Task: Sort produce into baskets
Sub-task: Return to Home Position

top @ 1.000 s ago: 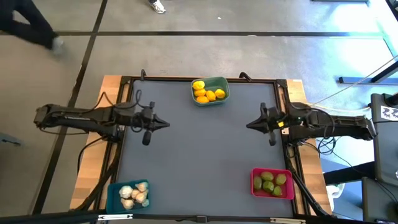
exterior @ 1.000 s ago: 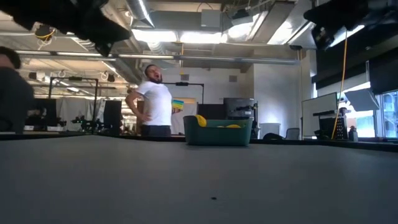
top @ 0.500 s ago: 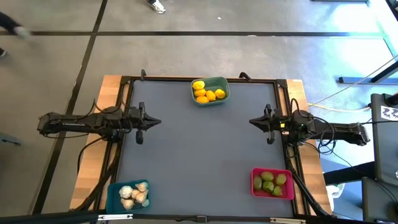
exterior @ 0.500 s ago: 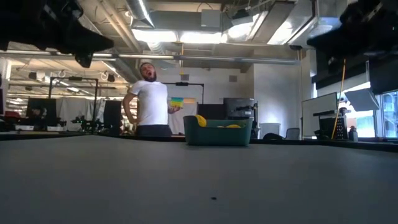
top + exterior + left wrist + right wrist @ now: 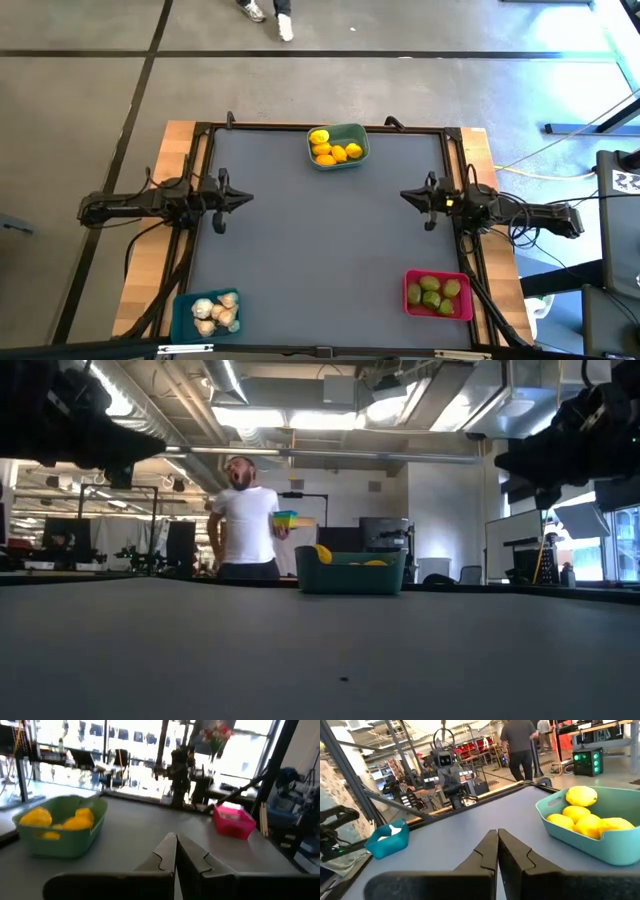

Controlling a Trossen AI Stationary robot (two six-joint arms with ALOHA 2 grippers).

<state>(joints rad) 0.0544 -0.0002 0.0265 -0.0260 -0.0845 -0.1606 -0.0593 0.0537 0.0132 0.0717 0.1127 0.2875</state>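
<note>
Lemons (image 5: pixel 333 151) are all in the teal basket (image 5: pixel 352 132), mid far edge of the bench (image 5: pixel 320 240). Garlic (image 5: pixel 213 314) is in the blue basket (image 5: pixel 181 312), near-left corner. Limes (image 5: pixel 434 293) are in the pink basket (image 5: pixel 409 290), near-right corner. The 3 baskets are well apart, 1 produce type each.

Left end effector (image 5: pixel 245 198) is over the bench's left edge, about mid-depth, pointing inward at the centre. It holds nothing. Its 2 fingers (image 5: pixel 164 852) are pressed together, tips touching. The left wrist view looks past them to the teal basket with lemons, and to the pink basket farther across.

Right end effector (image 5: pixel 404 195) mirrors it over the right edge, pointing inward, well apart from the left one. It also holds nothing, and its 2 fingers (image 5: pixel 487 847) show no gap. The right wrist view shows lemons piled in the teal basket, with the blue basket far across the bench.

Low view: both arms show as dark shapes in the upper corners, clear above the bench surface. The teal basket sits at the far edge, with 1 lemon poking over its rim.

A person (image 5: pixel 245 520) in a white shirt stands beyond the far edge, carrying a small stack of coloured items.
</note>
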